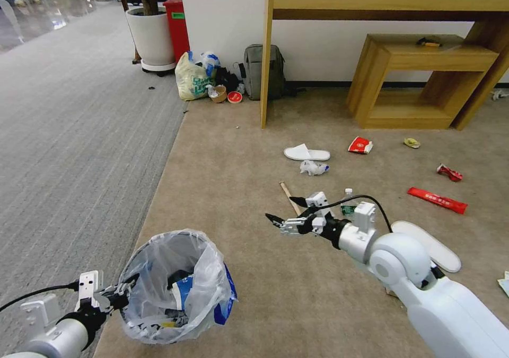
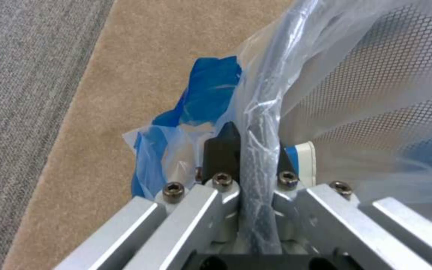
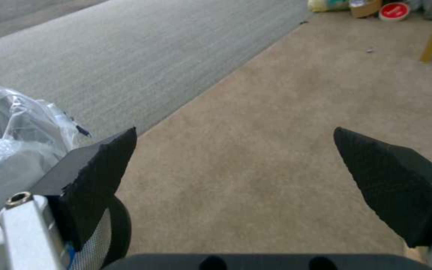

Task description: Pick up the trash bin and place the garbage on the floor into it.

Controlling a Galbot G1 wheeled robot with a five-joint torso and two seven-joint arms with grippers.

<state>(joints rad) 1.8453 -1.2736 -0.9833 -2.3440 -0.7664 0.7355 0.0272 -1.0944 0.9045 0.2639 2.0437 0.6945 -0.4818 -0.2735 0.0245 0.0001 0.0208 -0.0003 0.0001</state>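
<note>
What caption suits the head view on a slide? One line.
Left gripper holds the trash bin by its rim; right gripper, jaws open, hovers over the floor.

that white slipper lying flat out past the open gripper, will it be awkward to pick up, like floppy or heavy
The white slipper looks thin and flat on the beige carpet, so it is probably light and likely to bend or droop if pinched at one end. Its raised strap seems the easiest place to grip. The right gripper is open and empty above the carpet.

Beige floor, translucent blue-printed liner on trash bin, red wrapper.
</note>
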